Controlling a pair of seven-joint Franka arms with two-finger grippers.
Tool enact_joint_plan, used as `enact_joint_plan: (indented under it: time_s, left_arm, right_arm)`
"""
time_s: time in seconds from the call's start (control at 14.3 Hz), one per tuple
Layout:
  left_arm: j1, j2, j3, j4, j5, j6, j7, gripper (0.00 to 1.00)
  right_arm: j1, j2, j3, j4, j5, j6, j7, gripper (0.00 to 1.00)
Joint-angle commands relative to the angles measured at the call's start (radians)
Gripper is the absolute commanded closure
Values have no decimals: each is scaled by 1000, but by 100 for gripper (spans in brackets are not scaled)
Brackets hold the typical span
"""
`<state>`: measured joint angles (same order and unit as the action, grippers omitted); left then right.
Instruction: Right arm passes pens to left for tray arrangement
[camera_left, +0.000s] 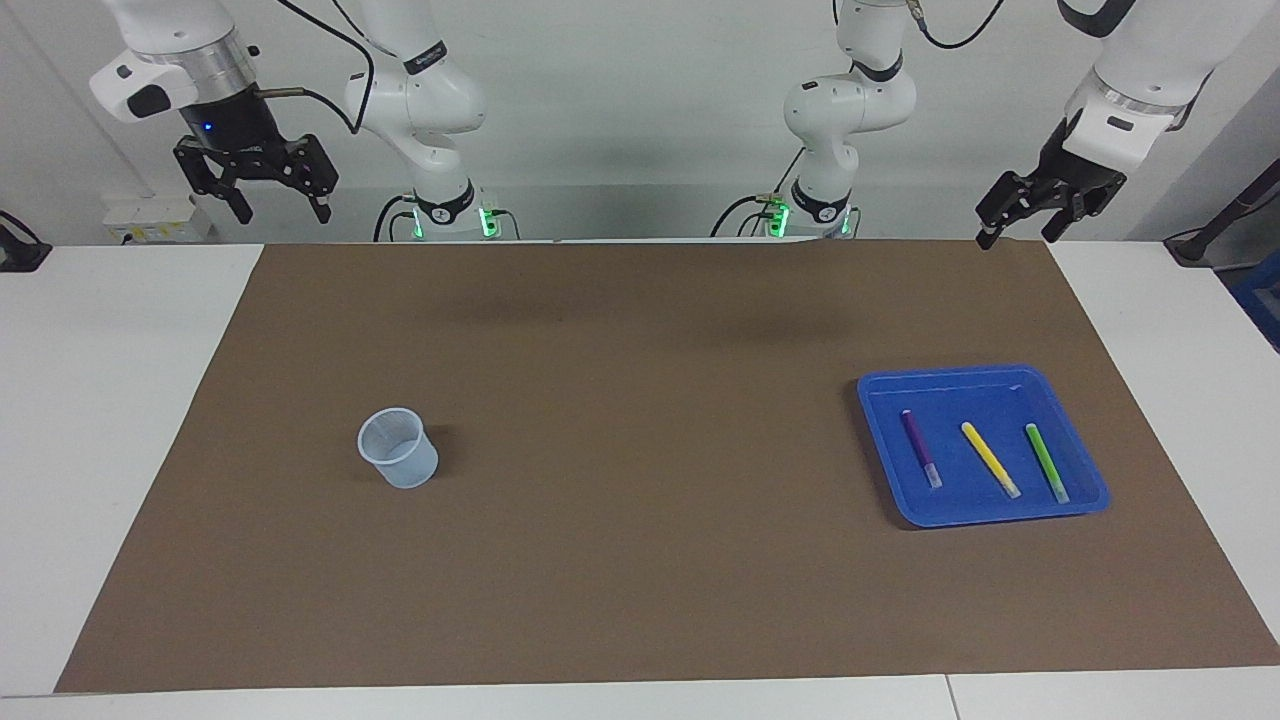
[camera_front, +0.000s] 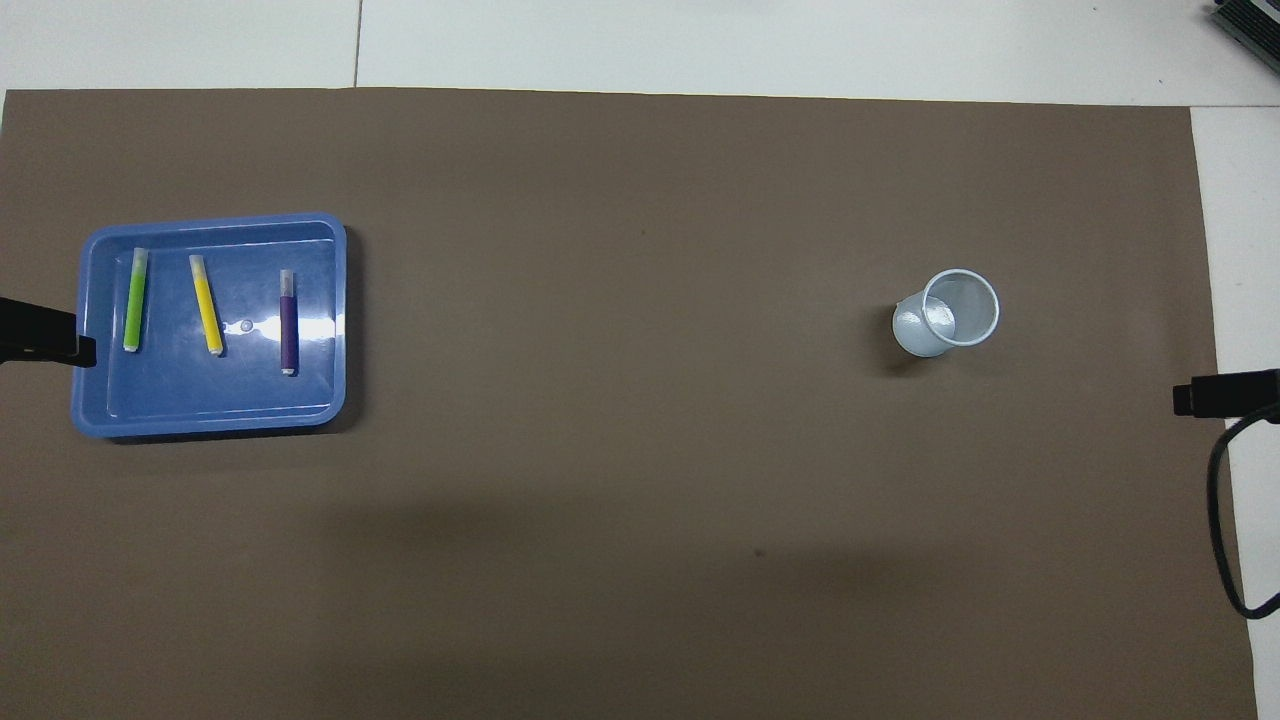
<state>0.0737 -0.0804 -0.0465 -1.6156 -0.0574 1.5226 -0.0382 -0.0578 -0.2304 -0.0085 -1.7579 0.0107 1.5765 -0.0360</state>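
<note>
Facing view: showed purple pen (camera_left: 920, 447), yellow pen (camera_left: 990, 459), green pen (camera_left: 1046, 462) side by side inside tray (camera_left: 1000, 375). Found left gripper (camera_left: 1018, 228) and right gripper (camera_left: 278, 206) raised, fingers apart, empty. Judged arranging finished; called for nothing further.

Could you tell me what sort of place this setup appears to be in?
Most likely a robotics lab: two white arms stand mounted at a white table covered by a brown mat, with only test props laid out, a blue tray of pens and a plastic cup.
</note>
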Motion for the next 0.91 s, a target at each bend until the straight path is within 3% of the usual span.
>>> enact_joint_plan:
  time_s: [0.0,0.14,0.42,0.84]
  left_arm:
    - [-43,13,22,-13,-9,72,7,0]
    - [-46,13,22,-49,-9,108,7,0]
    - [-40,44,23,-10,5,87,7,0]
    - [-25,31,14,-10,7,50,0,0]
  right_arm:
    - [-7,-15,5,-8,-5,-10,-21,0]
    - [-7,-15,5,-11,-5,-10,-21,0]
    - [-7,-15,7,-8,-3,-10,-21,0]
    - [-7,-17,10,-11,-1,-29,-21,0]
